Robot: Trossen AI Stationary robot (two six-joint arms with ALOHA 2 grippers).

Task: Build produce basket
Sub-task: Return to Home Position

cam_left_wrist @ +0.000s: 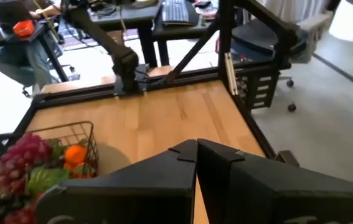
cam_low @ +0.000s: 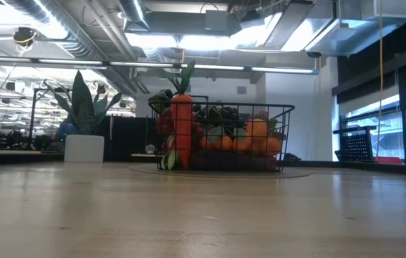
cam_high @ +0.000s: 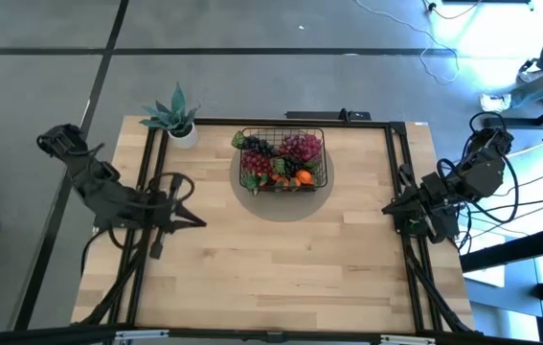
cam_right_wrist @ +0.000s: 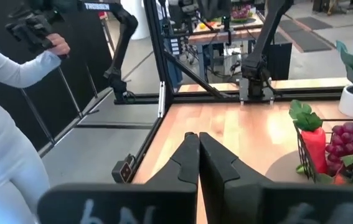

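**Spotter:** Since the basket [cam_high: 281, 130] sits far-centre on the tabletop [cam_high: 281, 278], heaped with produce [cam_high: 295, 151], is loading done?

**Operator:** From above, I'd say so. I see nothing loose, and my left gripper [cam_high: 192, 218] and right gripper [cam_high: 391, 206] hang at the left and right edges, well apart from it. Low view: the carrot [cam_low: 181, 129] stands upright in the basket's left part, no arm in sight. Left wrist: fingers pressed together, empty. Right wrist: likewise. I judge this the homing step. Next I need only fold both arms to rest.

White lettering [cam_right_wrist: 98, 6] on a far dark arm [cam_right_wrist: 124, 28], too small to read, and larger white lettering on the right gripper's fingers.
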